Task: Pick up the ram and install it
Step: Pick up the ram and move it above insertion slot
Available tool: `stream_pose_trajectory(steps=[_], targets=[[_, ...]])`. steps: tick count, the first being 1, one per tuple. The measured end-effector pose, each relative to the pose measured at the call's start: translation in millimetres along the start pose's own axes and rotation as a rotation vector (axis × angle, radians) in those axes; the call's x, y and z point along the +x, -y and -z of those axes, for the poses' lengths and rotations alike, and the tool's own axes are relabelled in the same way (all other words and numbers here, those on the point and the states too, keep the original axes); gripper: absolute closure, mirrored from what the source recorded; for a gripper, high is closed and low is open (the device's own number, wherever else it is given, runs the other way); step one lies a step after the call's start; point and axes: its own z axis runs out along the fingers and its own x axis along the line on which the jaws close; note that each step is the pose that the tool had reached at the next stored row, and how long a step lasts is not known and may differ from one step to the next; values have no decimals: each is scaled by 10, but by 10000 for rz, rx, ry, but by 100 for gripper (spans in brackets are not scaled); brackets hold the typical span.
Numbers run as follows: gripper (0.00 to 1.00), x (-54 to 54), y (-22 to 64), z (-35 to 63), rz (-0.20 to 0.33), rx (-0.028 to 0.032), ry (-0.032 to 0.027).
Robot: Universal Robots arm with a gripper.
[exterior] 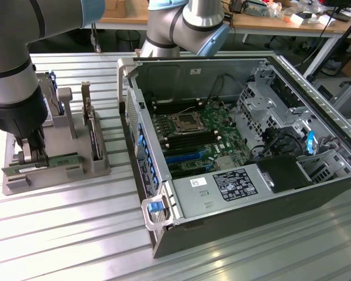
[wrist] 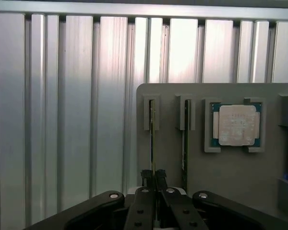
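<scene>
The ram is held on edge just above its slot in the grey fixture, seen as a thin green strip. My gripper is shut on it, the two black fingertips pinching its top edge near the middle. In the exterior view my gripper reaches down over the fixture at the exterior view's left, and the grip itself is in view. The open computer case lies at the exterior view's right, with its motherboard and long black memory slots exposed.
A second green stick stands in the neighbouring slot. A square silver processor sits in a pocket beyond it. A taller card stands upright in the fixture. Everything rests on a ribbed aluminium table.
</scene>
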Motion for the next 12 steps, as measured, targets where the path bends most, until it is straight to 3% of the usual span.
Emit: stream_pose_trajectory(steps=[12], targets=[[88, 2, 0, 66, 0, 1, 0]])
